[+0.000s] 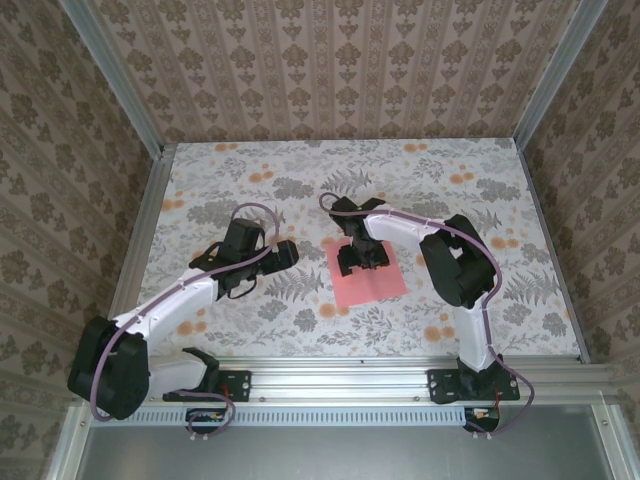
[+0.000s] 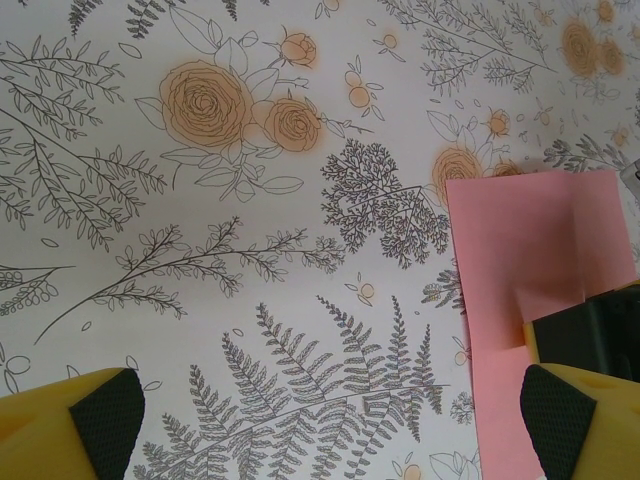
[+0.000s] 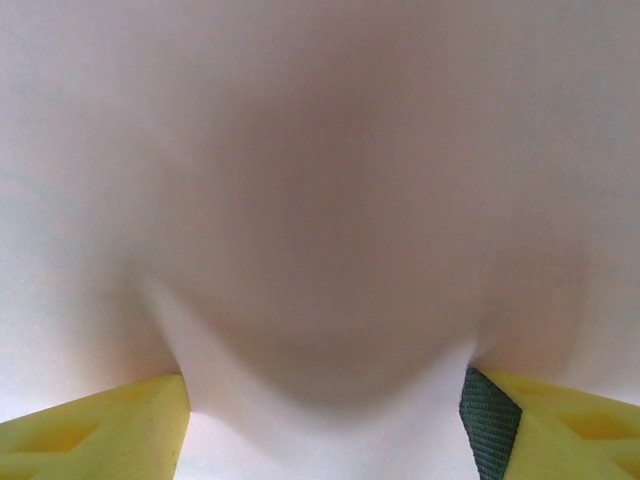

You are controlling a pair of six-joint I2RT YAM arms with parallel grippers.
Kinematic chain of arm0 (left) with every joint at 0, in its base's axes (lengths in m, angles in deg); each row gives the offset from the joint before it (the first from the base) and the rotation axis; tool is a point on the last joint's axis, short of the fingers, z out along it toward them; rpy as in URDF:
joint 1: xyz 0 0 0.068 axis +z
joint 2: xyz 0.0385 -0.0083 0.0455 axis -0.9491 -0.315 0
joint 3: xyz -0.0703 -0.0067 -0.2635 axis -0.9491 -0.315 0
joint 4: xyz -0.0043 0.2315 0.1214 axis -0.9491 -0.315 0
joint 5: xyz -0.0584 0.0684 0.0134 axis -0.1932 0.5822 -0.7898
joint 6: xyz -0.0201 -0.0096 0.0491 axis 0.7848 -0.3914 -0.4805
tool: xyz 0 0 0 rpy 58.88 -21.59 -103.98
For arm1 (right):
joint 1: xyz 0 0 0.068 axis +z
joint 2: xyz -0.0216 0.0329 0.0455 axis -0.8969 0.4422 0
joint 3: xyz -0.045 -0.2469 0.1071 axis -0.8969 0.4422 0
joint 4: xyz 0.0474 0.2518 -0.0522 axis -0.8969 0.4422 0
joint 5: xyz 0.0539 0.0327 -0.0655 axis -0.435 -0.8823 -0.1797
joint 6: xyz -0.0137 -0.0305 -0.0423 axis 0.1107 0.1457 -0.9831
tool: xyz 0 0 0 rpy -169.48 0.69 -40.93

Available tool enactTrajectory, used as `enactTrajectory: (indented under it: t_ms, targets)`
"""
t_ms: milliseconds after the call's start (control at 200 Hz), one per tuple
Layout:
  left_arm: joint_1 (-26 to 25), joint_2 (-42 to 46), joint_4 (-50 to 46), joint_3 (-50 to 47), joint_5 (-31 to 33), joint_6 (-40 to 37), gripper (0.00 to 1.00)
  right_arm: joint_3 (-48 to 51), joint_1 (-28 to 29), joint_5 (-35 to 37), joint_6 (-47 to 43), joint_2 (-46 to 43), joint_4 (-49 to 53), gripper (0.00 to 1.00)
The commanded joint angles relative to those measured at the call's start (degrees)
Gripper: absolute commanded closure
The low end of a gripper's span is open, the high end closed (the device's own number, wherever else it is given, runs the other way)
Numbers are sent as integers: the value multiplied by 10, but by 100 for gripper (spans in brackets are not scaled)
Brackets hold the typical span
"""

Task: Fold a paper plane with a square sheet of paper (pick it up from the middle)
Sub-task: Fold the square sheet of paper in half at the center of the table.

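Blurred square sheet of paper [image 3: 320, 200] is humping mid-frame between the parted fingers of the right gripper [image 3: 320, 405]; whether it is gripping, I cannot tell. Closing gently is looking wisest, with the left gripper [image 2: 325, 410] hovering open.

Matt salmon-pink sheet of paper [image 1: 375, 285] on smooth floral-printed tabletop [image 1: 250, 190]; dull aluminium rail [image 1: 350, 378].

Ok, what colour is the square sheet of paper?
The square sheet of paper is plain salmon pink, clearest in the left wrist view.
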Motion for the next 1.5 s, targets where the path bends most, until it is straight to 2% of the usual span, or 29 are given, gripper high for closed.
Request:
enactTrajectory:
  t_ms: [0,170,210,285,485,750,950,1135,1215,1305,1365,1495]
  targets:
    - [5,-4,1,0,-6,-1,0,21,-3,-8,-1,12,-2,28]
    - [5,-5,2,4,-6,-1,0,14,-3,-11,-1,-26,-1,37]
    - [5,-7,0,6,-5,-1,0,10,-3,-14,0,-33,1,43]
    - [5,-9,-3,10,-6,0,0,6,-4,-17,2,-48,2,49]
    - [5,-4,-4,10,-4,4,0,7,-5,-75,13,-96,-15,61]
    - [4,9,-4,12,-10,7,0,72,-37,-297,85,-159,-168,58]
    - [-1,8,4,15,-26,8,0,148,-81,-353,139,-158,-269,57]
    - [-19,-7,7,31,-34,-1,0,190,-114,-336,118,-148,-267,51]
    - [-30,-18,7,41,-33,-2,0,198,-122,-319,101,-152,-251,42]
    - [-41,-33,10,50,-31,-2,0,204,-131,-305,83,-159,-232,40]
    - [-47,-44,11,58,-31,-3,0,204,-136,-291,71,-162,-217,35]
    - [-62,-64,13,72,-31,-5,0,203,-144,-254,44,-167,-180,34]
